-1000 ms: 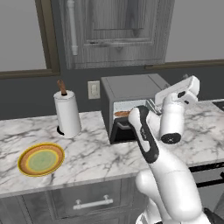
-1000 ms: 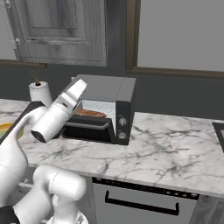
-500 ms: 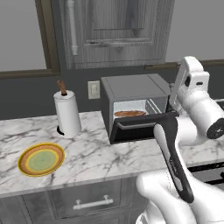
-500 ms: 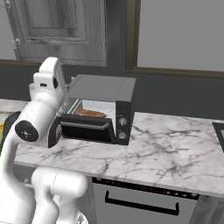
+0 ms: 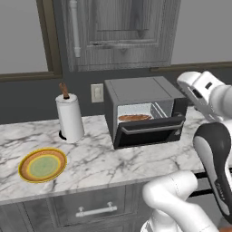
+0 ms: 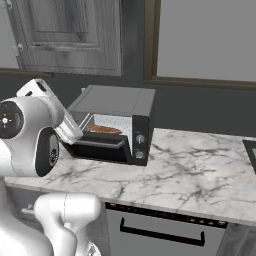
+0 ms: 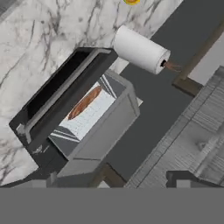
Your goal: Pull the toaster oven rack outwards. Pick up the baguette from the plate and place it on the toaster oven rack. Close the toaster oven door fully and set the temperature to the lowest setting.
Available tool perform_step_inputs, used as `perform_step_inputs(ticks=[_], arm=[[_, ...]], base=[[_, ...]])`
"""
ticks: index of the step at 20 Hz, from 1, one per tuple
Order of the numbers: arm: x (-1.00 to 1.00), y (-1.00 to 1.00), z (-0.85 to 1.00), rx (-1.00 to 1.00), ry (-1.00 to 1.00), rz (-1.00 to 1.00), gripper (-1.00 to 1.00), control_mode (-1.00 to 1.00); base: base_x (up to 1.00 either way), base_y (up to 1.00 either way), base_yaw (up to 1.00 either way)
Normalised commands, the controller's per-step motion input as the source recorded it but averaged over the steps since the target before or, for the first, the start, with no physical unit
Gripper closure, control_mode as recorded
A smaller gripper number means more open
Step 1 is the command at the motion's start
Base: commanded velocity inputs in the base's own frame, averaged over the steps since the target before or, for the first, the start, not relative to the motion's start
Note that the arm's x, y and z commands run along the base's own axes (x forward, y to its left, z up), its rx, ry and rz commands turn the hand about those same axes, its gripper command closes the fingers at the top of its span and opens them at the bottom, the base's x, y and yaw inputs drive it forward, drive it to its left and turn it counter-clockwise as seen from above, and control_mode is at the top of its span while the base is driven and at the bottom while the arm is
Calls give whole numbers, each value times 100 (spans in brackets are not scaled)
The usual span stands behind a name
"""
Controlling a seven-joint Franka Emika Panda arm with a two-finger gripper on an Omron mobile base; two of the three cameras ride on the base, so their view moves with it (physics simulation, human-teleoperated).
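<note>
One slim brown baguette [image 5: 134,118] is lying inside the boxy dark grey toaster oven [image 5: 144,110], with its long axis running side to side across the cavity, parallel to the oven's front opening. It is resting on the thin silvery wire rack [image 7: 87,117], which is sitting within the light interior. The dark grey toaster oven door [image 5: 149,132] with its silvery bar handle is hanging partly open, tilted outwards from its lower edge, neither flat down nor shut. Two small round knobs [image 6: 140,147] are showing on the oven's right side panel, one above the other.

The oven is standing near the back edge of the white marble bench [image 5: 95,158]. One white paper towel roll [image 5: 70,117] is standing upright to the oven's left, near the back edge. One round yellow-orange plate [image 5: 42,165] with a pale green centre is lying near the front left of the bench, with nothing on it.

The fingers are standing wide apart, holding nothing, and the hand is looking down on the oven from above and in front.
</note>
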Motion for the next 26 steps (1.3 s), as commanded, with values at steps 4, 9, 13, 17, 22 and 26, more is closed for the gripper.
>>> perform_step_inputs(ticks=[4, 9, 13, 17, 22, 26], arm=[[-5, 0, -63, -53, 40, 23, -100, -100], [0, 0, -90, -34, 35, 19, -100, -100], [0, 8, -100, -26, 24, 8, -100, -100], [0, 13, -83, -16, 10, 9, -100, -100], [16, 3, -55, 3, 0, 7, -100, -100], [51, 9, -42, 7, 0, 12, -100, -100]], base=[[0, 0, 0], [0, 0, 0], [0, 0, 0], [0, 0, 0], [0, 0, 0], [0, 0, 0]])
